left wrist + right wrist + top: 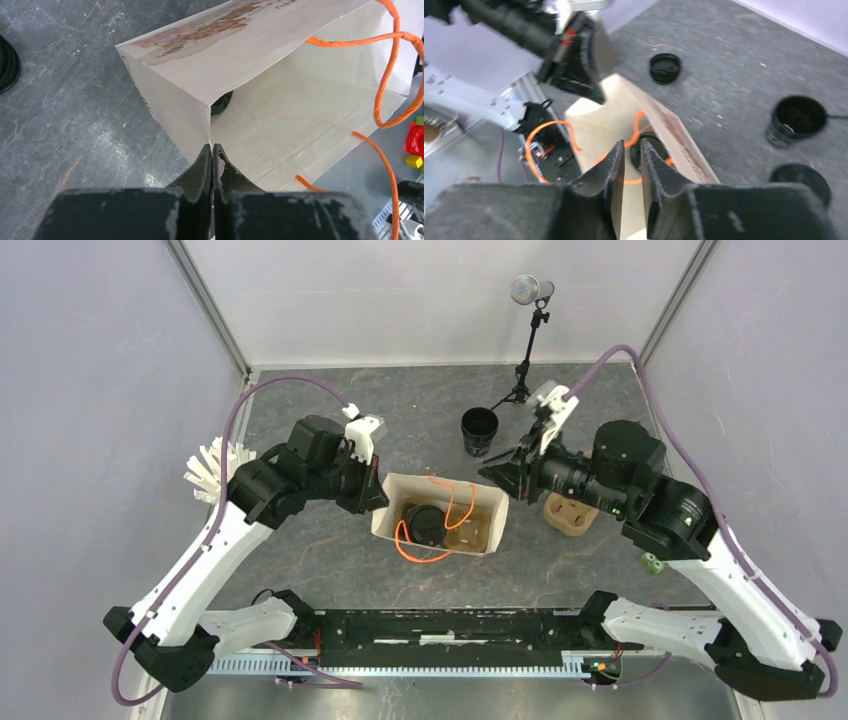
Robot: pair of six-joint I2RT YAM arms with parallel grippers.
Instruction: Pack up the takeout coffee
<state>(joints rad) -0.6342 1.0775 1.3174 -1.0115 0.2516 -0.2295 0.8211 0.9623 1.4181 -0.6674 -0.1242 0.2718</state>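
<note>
A beige paper bag [440,502] with orange handles [455,502] lies open in the middle of the table. Inside it a lidded black takeout coffee cup [424,524] sits in a brown carrier [472,534]; the cup also shows in the right wrist view [651,145]. My left gripper [212,148] is shut on the bag's [280,105] left rim corner. My right gripper [631,150] hangs over the bag's right end, jaws slightly apart with nothing clamped. An uncovered black cup [480,430] stands behind the bag.
A loose black lid [665,67] lies beyond the bag, another round black lid [801,180] near the uncovered cup [796,120]. A brown pulp carrier piece [570,512] sits under the right arm. A microphone stand [527,340] is at the back. Coloured blocks [415,142] lie at the near edge.
</note>
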